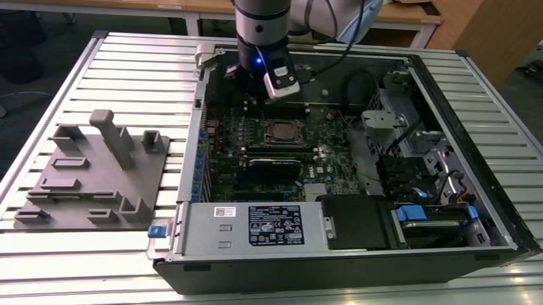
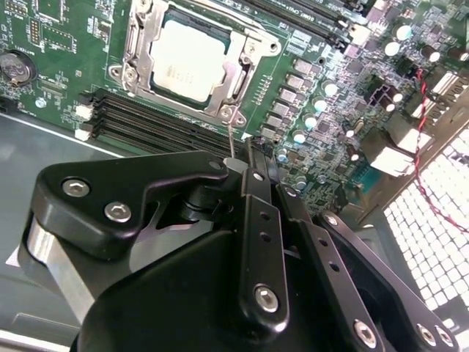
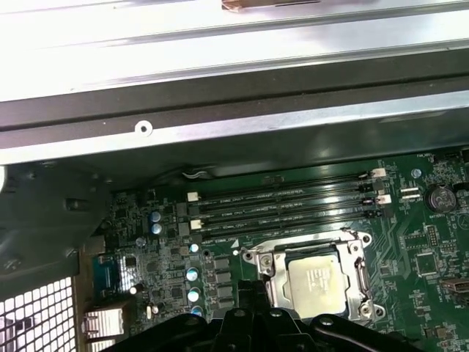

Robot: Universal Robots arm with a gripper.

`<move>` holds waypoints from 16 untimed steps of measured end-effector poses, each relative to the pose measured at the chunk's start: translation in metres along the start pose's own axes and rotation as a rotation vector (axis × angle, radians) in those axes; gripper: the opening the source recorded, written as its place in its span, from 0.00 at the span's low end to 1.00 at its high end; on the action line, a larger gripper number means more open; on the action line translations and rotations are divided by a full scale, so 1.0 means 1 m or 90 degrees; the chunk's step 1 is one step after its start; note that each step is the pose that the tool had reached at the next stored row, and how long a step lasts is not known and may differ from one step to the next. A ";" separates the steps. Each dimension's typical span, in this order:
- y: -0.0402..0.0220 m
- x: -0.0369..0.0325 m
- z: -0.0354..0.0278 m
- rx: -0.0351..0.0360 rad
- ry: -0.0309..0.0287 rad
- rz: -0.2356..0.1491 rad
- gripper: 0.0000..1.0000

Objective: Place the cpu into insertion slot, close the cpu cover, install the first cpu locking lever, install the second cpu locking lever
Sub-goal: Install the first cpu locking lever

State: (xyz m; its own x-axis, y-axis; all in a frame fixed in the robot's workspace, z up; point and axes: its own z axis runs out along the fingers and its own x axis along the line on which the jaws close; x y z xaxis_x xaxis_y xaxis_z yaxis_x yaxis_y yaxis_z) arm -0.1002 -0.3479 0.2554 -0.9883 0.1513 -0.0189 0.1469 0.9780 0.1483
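One cpu (image 2: 183, 59), silver top up, seated in the one insertion slot (image 2: 212, 27), centre of the exterior view. One cpu cover (image 2: 242, 73), lying flat around it. One thin lever rod (image 2: 230, 138) running from the cover's corner to the gripper (image 2: 256, 152); jaws drawn together, though I cannot tell if they pinch the rod. Four long black slots (image 3: 286, 205) beside the socket. One open computer case (image 1: 475, 127) on the table (image 1: 127, 57); one grey fixture (image 1: 93, 171) at the exterior view's left.

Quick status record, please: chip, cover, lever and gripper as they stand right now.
cpu: seated, metal top showing
cover: down flat, framing the cpu
lever: thin wire rod reaching out from the cover's corner
gripper: shut on the lever's end, low over the green board
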 end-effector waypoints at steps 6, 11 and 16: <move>-0.0005 0.0035 -0.0001 -0.0001 -0.0003 0.000 0.11; -0.0011 0.0074 -0.0003 -0.0001 -0.0006 0.000 0.11; -0.0014 0.0090 -0.0004 -0.0017 -0.0002 0.000 0.11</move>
State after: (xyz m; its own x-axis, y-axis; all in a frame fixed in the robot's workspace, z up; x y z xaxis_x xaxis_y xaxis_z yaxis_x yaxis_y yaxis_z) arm -0.1093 -0.3480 0.2554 -0.9883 0.1513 -0.0192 0.1467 0.9776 0.1510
